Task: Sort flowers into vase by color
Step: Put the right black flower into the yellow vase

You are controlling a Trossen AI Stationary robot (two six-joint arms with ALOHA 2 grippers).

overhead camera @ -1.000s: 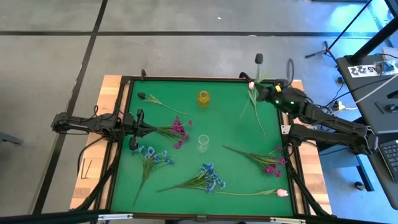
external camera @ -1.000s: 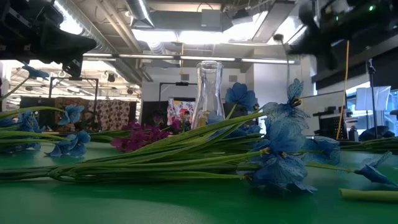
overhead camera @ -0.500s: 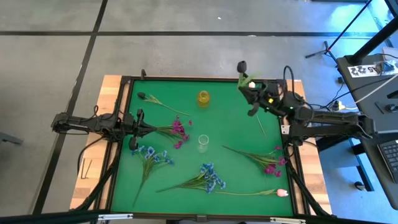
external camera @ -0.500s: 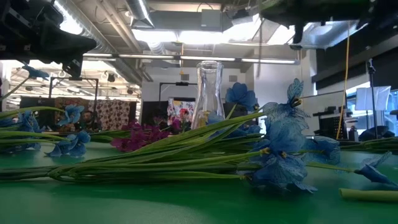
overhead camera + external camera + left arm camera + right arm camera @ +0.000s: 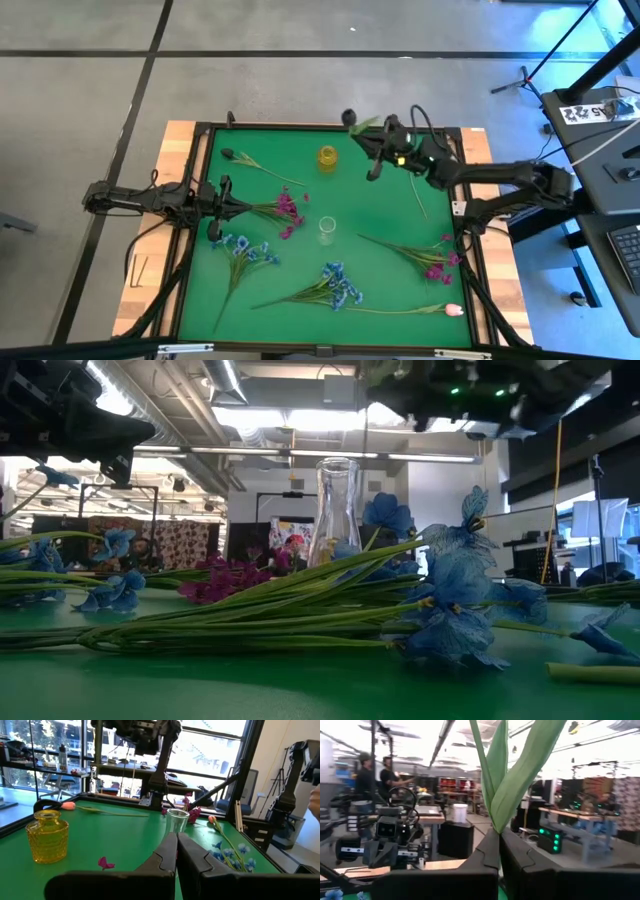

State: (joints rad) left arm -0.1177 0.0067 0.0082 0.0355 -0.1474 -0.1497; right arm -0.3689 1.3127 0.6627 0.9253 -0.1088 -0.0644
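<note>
Green felt covers the desk point(image 5: 300, 290), with a yellow vase point(image 5: 327, 157) near its far edge. Just right of that vase my right claw point(image 5: 372, 143) is clamped on a dark tulip point(image 5: 349, 118); left of it my left claw point(image 5: 236, 207) rests, pressed together, beside magenta flowers point(image 5: 288, 208).

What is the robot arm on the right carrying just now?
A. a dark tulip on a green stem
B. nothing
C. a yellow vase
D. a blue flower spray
A: the right gripper is shut on the stem of a dark tulip, lifted near the yellow vase.
</note>
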